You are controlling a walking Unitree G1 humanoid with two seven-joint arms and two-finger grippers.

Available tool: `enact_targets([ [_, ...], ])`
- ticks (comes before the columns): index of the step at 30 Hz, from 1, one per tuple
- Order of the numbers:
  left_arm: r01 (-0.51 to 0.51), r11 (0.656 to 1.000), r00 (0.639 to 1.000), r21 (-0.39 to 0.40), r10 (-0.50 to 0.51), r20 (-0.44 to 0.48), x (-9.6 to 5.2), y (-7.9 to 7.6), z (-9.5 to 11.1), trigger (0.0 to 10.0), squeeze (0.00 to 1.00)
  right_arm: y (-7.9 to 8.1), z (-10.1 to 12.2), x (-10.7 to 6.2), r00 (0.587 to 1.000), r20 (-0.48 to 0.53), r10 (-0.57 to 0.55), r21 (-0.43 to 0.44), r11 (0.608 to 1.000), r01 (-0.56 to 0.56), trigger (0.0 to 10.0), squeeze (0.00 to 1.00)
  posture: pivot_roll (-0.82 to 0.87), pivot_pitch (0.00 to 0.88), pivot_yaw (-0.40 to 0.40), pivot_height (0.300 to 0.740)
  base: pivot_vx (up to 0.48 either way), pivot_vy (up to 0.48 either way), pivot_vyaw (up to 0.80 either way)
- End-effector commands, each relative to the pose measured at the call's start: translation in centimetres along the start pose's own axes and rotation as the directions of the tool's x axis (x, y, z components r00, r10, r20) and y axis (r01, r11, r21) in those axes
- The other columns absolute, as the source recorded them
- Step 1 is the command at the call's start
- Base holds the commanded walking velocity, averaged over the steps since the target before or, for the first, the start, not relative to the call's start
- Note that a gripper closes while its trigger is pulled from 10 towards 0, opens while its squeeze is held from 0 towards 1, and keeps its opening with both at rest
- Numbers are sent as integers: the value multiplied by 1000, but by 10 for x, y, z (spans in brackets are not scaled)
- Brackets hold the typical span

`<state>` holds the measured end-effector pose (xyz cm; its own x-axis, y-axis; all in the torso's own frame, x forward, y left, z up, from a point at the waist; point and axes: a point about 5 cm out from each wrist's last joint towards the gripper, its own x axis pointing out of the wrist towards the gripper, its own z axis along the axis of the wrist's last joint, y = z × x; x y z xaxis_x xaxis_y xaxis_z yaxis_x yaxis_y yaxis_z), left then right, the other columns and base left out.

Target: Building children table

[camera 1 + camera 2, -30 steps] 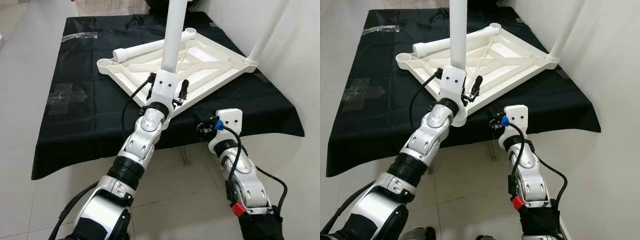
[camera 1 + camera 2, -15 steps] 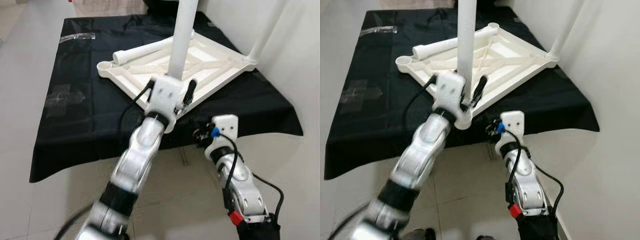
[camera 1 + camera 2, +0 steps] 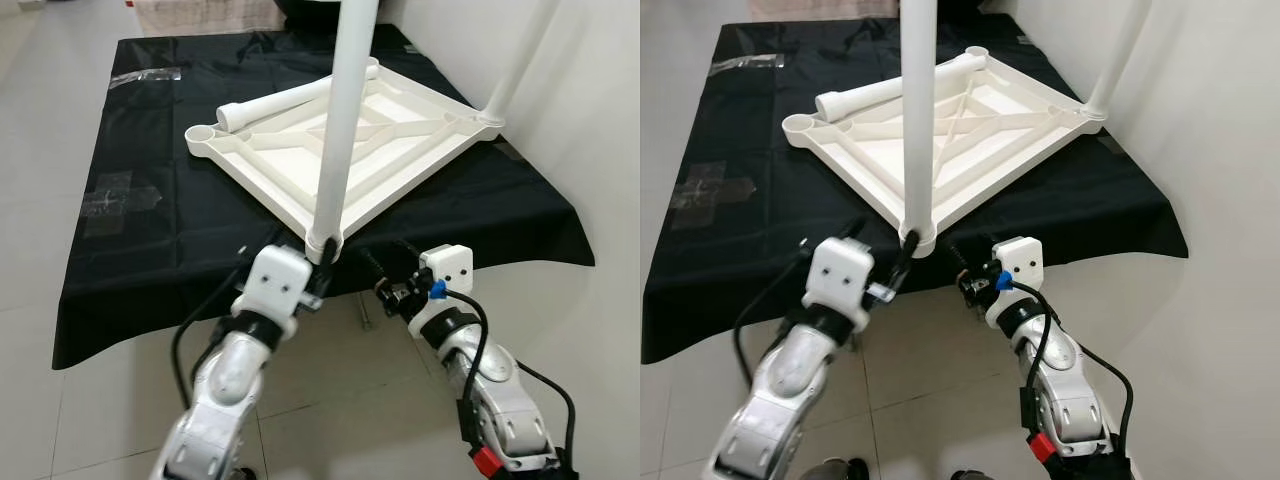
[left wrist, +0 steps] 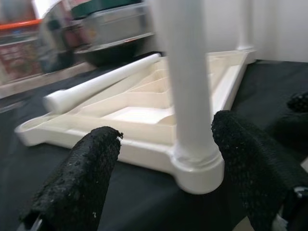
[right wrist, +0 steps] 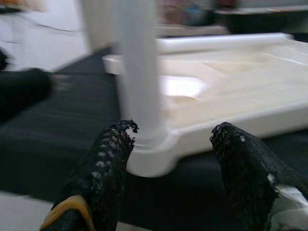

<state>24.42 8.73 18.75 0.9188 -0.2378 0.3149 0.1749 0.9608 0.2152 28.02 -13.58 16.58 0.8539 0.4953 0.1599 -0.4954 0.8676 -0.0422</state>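
The white children's table top (image 3: 400,150) lies upside down on a black-covered table (image 3: 150,240). One white leg (image 3: 342,120) stands upright in its near corner socket (image 3: 322,245). A second leg (image 3: 520,60) stands at the far right corner, and a third leg (image 3: 290,97) lies loose across the frame. My left gripper (image 4: 166,132) is open, just in front of the near socket, apart from the upright leg (image 4: 187,86). My right gripper (image 5: 174,132) is open too, low at the table's front edge, facing the same socket (image 5: 149,159).
An empty socket (image 3: 203,135) shows at the table top's left corner. Tape patches (image 3: 110,190) lie on the cloth at the left. A white wall (image 3: 590,120) runs close along the right. Tiled floor (image 3: 100,400) lies under my arms.
My left gripper has come off the upright leg and moved back toward me. The leg stays standing in its socket. My right gripper has barely moved.
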Motion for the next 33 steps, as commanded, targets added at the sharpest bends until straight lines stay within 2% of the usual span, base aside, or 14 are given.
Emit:
enact_targets([
  [1,-36,999,997,10,37,-67,-13,8,-7,10000,0,5,4,1,997,7,71,-16,997,-71,10000,0,45,117,-47,740,0,0,0],
  [4,-49,999,995,8,50,-81,-16,11,-8,10000,0,5,5,3,997,8,82,-33,996,-81,10000,0,45,118,-47,740,0,0,0],
  [5,-95,996,990,-2,94,-106,-21,18,-10,10000,0,7,10,11,996,27,87,-59,995,-86,10000,0,43,123,-48,740,0,0,0],
  [11,-149,989,982,15,149,-114,-27,26,-7,10000,0,8,19,27,995,40,90,-115,990,-85,10000,0,49,120,-65,740,0,0,0],
  [20,-166,986,981,6,166,-105,-23,25,1,10000,0,7,31,41,992,66,110,-143,985,-100,10000,0,48,123,-71,740,0,0,800],
  [21,-164,986,981,9,164,-103,-23,25,2,10000,0,7,32,41,991,71,112,-143,985,-101,10000,0,48,123,-71,740,0,0,800],
  [22,-165,986,981,9,165,-104,-22,25,2,10000,0,13,38,41,977,108,184,-67,982,-178,10000,0,46,124,-74,740,0,0,0],
  [24,-165,986,981,9,165,-104,-22,25,2,10000,0,13,38,41,977,108,184,-67,982,-178,10000,0,46,124,-74,740,0,0,0],
  [25,-167,986,980,7,167,-104,-21,26,2,10000,0,18,43,40,963,131,235,-8,972,-236,10000,0,46,124,-74,740,0,0,0],
  [27,-178,984,979,-5,176,-104,-20,28,3,10000,0,28,53,47,945,149,291,-26,956,-291,10000,0,41,138,-72,740,0,0,0],
  [29,-178,984,979,-5,176,-104,-20,28,3,10000,0,28,53,47,945,149,291,-26,956,-291,10000,0,41,138,-72,740,0,0,0],
  [31,-206,978,973,-22,202,-112,-19,32,4,10000,0,25,50,69,975,71,211,-107,973,-203,10000,0,39,153,-75,740,0,0,0],
  [32,-206,978,973,-22,202,-112,-19,32,4,10000,0,25,50,69,975,71,211,-107,973,-203,10000,0,39,153,-75,740,0,0,0],
  [33,-210,978,972,-11,208,-110,-18,34,4,10000,0,22,45,88,987,14,159,-133,979,-156,10000,0,43,167,-82,740,0,0,0],
])
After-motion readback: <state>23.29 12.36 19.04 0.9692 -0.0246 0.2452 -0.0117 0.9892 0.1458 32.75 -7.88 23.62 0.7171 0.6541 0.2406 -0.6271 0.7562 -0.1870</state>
